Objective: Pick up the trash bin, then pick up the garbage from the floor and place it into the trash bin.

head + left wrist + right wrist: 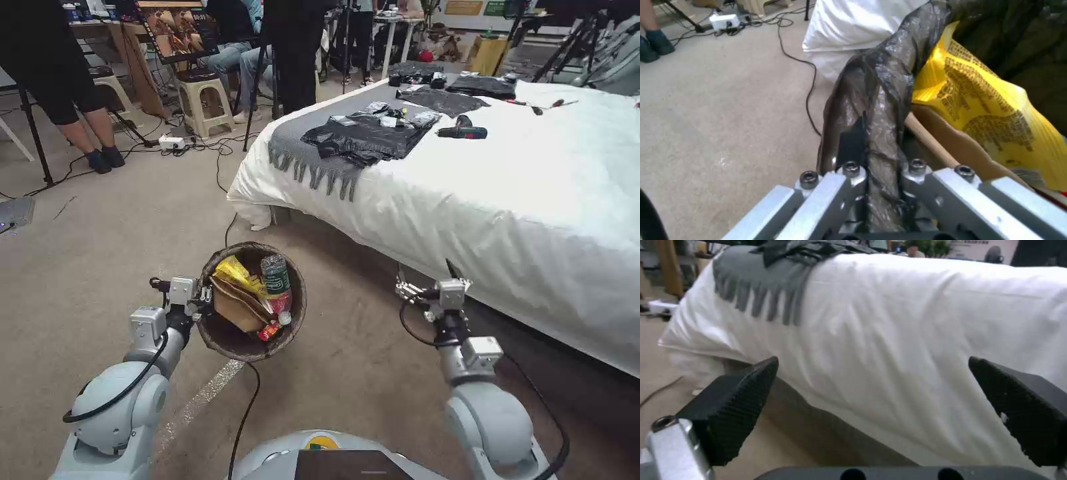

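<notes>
The left gripper clamps the bag-lined rim of the trash bin, holding it above the carpet at the view's seven o'clock. Inside lie a yellow wrapper, brown paper bag and a bottle. At four o'clock, the right gripper hangs open and empty beside the bed.

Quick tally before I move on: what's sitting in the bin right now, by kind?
Inside the trash bin, clamped at its rim by the left gripper:
Yellow snack wrapper: 1
Brown paper bag: 1
Bottle with green label: 1
Small red packet: 1
Total visible: 4; anything underneath is hidden.
</notes>
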Robot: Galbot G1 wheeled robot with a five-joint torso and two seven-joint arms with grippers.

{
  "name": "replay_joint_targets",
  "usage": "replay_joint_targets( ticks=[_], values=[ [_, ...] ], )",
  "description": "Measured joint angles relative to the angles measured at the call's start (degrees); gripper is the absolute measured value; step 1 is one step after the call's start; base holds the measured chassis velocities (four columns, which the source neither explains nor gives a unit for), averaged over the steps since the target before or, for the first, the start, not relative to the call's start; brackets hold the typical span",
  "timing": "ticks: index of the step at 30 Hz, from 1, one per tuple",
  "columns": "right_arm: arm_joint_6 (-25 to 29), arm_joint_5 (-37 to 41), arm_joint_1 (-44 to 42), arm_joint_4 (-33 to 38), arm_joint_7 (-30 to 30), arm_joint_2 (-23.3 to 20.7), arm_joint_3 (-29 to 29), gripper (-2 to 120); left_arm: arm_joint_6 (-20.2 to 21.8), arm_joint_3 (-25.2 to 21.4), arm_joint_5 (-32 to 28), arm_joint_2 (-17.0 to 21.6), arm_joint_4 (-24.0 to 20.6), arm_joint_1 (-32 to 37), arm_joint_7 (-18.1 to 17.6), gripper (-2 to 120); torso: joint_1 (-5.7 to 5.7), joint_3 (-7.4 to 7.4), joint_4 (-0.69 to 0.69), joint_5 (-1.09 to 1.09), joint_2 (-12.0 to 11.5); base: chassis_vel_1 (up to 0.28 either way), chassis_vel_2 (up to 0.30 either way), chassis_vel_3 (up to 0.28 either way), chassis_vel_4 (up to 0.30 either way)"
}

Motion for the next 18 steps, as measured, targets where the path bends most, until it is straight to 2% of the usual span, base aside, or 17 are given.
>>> replay_joint_targets(
  ticks=[9, 18],
  values=[
    [4.3, -0.7, -5.5, 0.8, -3.2, 4.8, 6.2, 100, 0.0, -0.3, 0.1, 0.0, -0.7, 0.8, 0.0, 2, 0.0, 0.0, 0.01, 0.0, 0.0, 0.0, 0.0, 0.0, 0.0],
    [6.4, 1.8, -7.4, 1.3, -4.5, 5.2, 11.2, 100, 0.0, -0.4, -0.1, 0.4, -1.2, 1.0, 0.1, 2, 0.0, 0.0, 0.01, 0.0, 0.0, 0.0, 0.0, 0.0, 0.0]
  ],
)
